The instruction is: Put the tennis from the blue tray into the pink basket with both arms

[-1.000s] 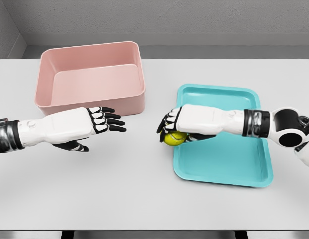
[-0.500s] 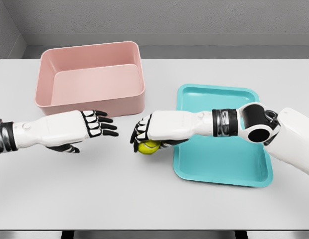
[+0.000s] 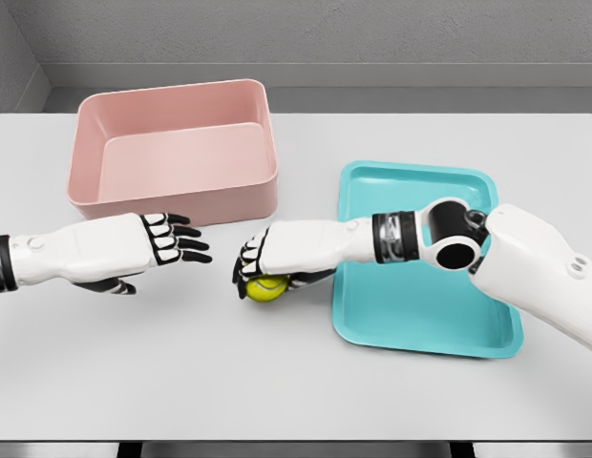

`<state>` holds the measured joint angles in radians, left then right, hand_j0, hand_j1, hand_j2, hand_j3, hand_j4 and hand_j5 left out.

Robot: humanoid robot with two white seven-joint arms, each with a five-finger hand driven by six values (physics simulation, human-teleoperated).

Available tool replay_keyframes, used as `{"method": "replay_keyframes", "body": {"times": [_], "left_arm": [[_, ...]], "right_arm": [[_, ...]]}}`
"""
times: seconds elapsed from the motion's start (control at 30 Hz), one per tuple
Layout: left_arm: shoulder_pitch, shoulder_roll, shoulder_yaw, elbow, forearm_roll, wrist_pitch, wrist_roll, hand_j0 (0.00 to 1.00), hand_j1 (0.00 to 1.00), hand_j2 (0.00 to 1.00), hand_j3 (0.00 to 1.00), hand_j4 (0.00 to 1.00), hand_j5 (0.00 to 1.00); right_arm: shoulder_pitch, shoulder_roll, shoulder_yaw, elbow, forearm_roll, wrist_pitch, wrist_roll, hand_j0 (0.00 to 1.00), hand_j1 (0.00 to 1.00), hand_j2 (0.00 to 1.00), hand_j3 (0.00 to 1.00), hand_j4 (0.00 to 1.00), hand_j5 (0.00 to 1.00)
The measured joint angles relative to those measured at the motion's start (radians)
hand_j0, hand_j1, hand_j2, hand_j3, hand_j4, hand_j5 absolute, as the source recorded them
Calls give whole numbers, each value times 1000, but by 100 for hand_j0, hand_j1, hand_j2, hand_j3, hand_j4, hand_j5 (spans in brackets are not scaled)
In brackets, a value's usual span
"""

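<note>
Head view, left to right: left hand (image 3: 148, 246) held level over the desk (image 3: 296, 382), fingers (image 3: 181, 244) spread and empty, likely waiting for a handover. Pink basket (image 3: 172, 153) behind. Right hand (image 3: 260, 269) reaches past the tray (image 3: 425, 315), fingers gripping the ball (image 3: 265, 287) from above, between both hands.

The yellow-green tennis ball (image 3: 264, 287) is sitting over the table between the teal tray (image 3: 425, 315) and the empty pink basket (image 3: 174, 153), which is lying upright further back.
</note>
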<state>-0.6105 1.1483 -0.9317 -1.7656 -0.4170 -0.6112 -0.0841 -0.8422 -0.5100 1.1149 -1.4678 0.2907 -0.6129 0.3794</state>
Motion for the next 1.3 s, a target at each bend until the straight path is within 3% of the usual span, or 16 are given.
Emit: {"method": "replay_keyframes", "body": {"times": [0.7, 0.73, 0.8, 1.13, 1.3], "left_arm": [[-2, 0, 4, 0, 1, 0, 2, 100, 100, 100, 100, 100, 100], [-2, 0, 4, 0, 0, 0, 2, 100, 100, 100, 100, 100, 100], [-2, 0, 5, 0, 0, 0, 2, 100, 100, 100, 100, 100, 100], [-3, -2, 13, 0, -1, 0, 0, 100, 100, 100, 100, 100, 100], [-2, -2, 15, 0, -1, 0, 2, 100, 100, 100, 100, 100, 100]], "right_arm": [[-8, 49, 40, 98, 21, 0, 0, 57, 57, 57, 57, 57, 57], [-8, 49, 41, 99, 21, 0, 0, 62, 62, 62, 62, 62, 62], [-8, 50, 40, 100, 20, 0, -3, 100, 100, 100, 100, 100, 100], [-21, 39, 33, 81, 14, 0, -10, 100, 100, 100, 100, 100, 100], [-37, -8, 29, 46, 10, 0, -14, 100, 100, 100, 100, 100, 100]]}}
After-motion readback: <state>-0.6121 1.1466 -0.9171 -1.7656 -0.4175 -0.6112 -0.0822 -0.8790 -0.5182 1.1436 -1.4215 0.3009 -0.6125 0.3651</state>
